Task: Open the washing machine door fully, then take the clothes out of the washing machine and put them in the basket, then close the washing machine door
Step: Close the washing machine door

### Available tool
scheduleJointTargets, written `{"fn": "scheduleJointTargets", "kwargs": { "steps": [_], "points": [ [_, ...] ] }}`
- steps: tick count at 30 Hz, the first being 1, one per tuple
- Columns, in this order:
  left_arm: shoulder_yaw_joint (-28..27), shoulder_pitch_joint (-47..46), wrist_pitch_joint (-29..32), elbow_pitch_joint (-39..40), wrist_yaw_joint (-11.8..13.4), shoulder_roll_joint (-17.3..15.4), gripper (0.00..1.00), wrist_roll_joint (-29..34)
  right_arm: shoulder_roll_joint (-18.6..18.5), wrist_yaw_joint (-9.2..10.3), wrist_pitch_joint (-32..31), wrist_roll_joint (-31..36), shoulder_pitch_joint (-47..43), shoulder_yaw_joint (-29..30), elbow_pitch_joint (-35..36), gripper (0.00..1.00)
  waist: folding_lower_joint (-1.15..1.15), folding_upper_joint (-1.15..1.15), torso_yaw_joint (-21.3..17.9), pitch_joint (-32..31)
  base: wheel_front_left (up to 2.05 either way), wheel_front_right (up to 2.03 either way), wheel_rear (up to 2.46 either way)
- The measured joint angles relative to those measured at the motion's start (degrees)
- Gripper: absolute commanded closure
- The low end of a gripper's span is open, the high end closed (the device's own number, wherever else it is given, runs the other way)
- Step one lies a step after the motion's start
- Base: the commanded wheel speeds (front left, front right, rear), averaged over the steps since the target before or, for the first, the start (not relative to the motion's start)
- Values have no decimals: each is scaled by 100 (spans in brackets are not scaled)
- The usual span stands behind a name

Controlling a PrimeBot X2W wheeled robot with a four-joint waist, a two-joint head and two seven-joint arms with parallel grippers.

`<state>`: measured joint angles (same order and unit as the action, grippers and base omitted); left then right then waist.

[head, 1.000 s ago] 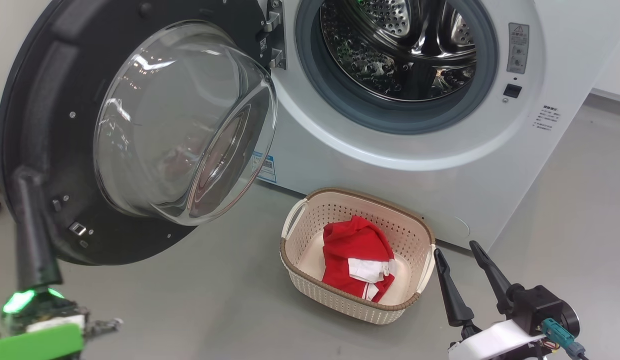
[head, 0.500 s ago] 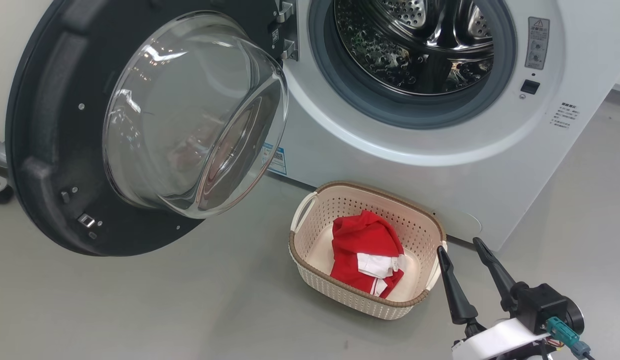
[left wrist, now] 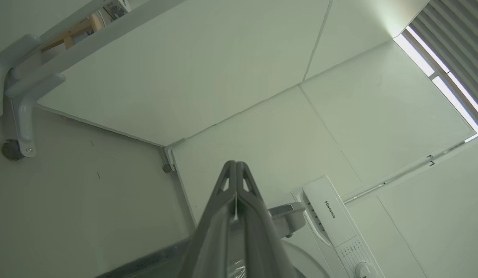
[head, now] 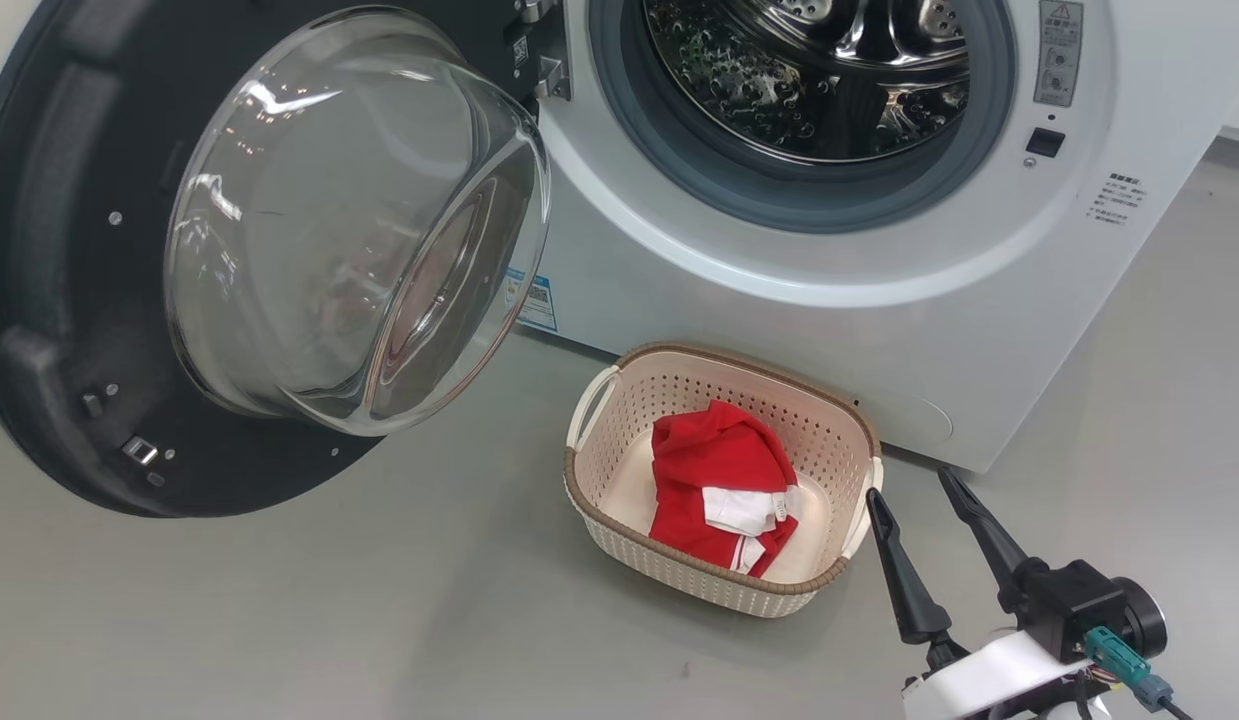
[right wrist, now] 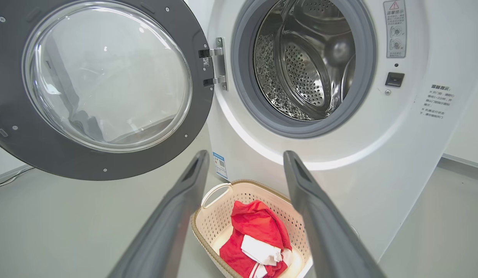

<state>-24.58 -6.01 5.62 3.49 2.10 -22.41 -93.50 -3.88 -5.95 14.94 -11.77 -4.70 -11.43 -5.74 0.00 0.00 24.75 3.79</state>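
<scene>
The head view shows the right gripper (head: pixel 909 485) at the lower right, its fingers spread and holding nothing, tips just beside the right handle of the basket (head: pixel 714 592); the right wrist view looks between these fingers and shows the hinge (right wrist: pixel 219 63) and the deep inside of the steel drum (right wrist: pixel 304 73); the left wrist view looks upward at pale wall panels, a white box with the print Hisense (left wrist: pixel 331 216) and a slatted vent (left wrist: pixel 455 46), and there the left gripper (left wrist: pixel 235 165) has its fingers pressed together on nothing. The clothes (head: pixel 714 470) lie inside the basket, with the long axis from the far wall to the near wall and the white patch at the near end. The basket stands on the grey floor (head: pixel 379 620) just before the washing machine (head: pixel 879 330), below the drum mouth, its long axis along the machine's front. The washing machine door (head: pixel 59 300) is swung wide to the left, its glass bowl (head: pixel 349 230) bulging toward the basket and hanging over the floor beside it; a blue sticker (head: pixel 534 300) sits low on the front.
</scene>
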Motion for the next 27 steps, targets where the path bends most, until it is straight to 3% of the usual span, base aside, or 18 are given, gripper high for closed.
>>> {"fn": "scheduleJointTargets", "kwargs": {
  "steps": [7,21,27],
  "points": [
    [75,-119,667,-715,222,-229,100,-516,-46,-4,-1,41,115,-57,12,0,0,0,-169,111,0,0,0],
    [290,-538,1332,-1622,211,-353,100,-814,-157,-5,-1,41,253,-15,44,0,0,0,-470,371,0,0,0],
    [421,-694,1625,-1903,55,-377,100,-889,-167,-5,-1,41,308,4,44,0,0,0,-493,409,0,0,0]
  ]
}}
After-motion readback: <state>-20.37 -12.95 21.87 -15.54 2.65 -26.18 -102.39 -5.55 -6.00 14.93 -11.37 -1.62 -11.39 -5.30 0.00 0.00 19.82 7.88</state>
